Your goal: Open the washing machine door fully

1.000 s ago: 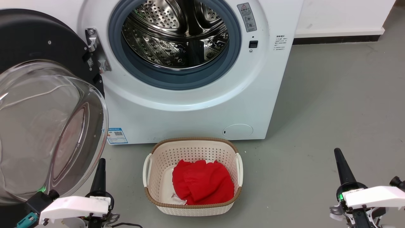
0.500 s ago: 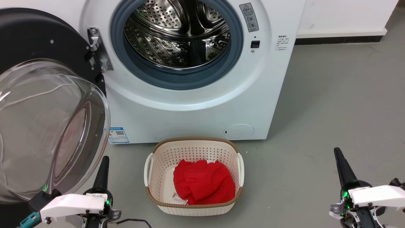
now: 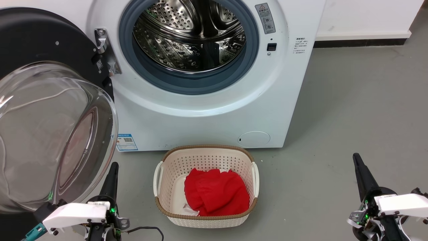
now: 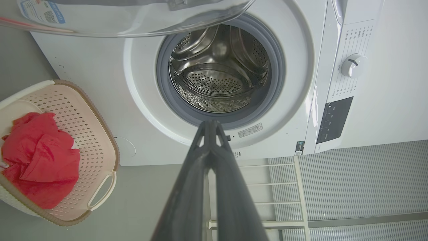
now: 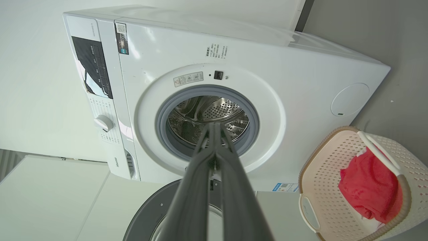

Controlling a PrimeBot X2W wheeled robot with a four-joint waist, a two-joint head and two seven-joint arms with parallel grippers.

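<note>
1. Black-rimmed glass: the washing machine door point(image 3: 50, 127) stands swung wide on its hinge at the left edge of the washing machine point(image 3: 207, 113). Its clear bowl bulges toward the camera, well apart from the drum mouth.
2. The left gripper point(image 3: 114, 164) is low at the near left of the floor point(image 3: 351, 100), just beside the lower right rim of the door's bowl. Whether it touches the bowl cannot be told. In the left wrist view its fingers point(image 4: 190, 187) are pressed together on nothing.
3. The steel drum point(image 3: 189, 36) lies open, ringed by a grey gasket point(image 3: 187, 83).
4. A pale basket point(image 3: 205, 147) stands on the floor near the machine's bottom front edge, with a red cloth point(image 3: 215, 190) inside.
5. The right gripper point(image 3: 355, 155) is at the floor's near right, well apart from the basket and the machine. Its fingers point(image 5: 234, 194) are pressed together and empty.
</note>
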